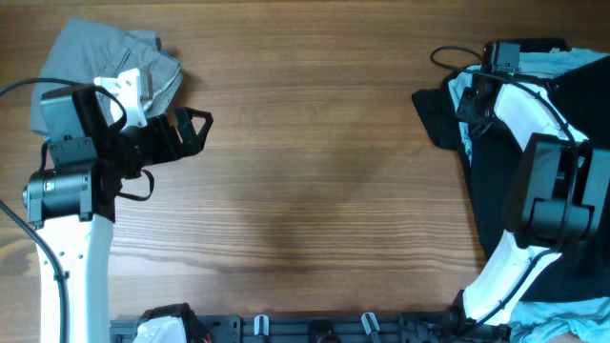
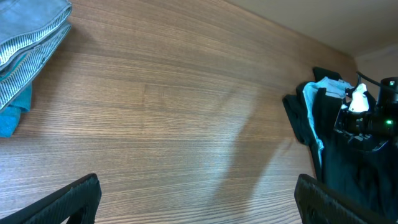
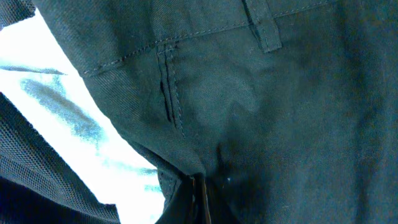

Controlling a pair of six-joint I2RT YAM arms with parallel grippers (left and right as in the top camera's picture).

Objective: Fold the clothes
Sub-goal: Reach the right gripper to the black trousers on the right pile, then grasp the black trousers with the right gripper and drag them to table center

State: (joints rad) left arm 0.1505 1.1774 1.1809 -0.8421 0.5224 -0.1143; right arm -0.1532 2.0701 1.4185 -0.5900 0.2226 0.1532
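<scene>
Wood grain ran bare across the whole middle of the table (image 1: 315,171) seen from overhead, leaving wide room between the two arms. At ten o'clock a folded grey piece (image 1: 95,48) lay near the far-left corner. The left gripper (image 1: 195,129) was just beside it at nine o'clock, its jaws spread and holding nothing. At three o'clock the black garment (image 1: 434,119) was heaped along the right edge and ran off the frame, with the pale blue T-shirt (image 1: 459,88) showing among its folds. The right gripper (image 1: 474,107) was sunk in that heap, a black cable (image 1: 448,55) looped at one o'clock, and a dark rail (image 1: 315,329) lined the six o'clock edge.

From the left wrist, the fingertips (image 2: 81,196) sat far apart over open wood. The folded grey piece (image 2: 31,37) was at ten o'clock, stacked on a blue piece (image 2: 9,121), and the black garment (image 2: 336,162) was well apart at four o'clock.

From the right wrist, stitched black cloth (image 3: 261,112) filled nearly everything, with the T-shirt (image 3: 68,118) at nine o'clock. That gripper was clenched.
</scene>
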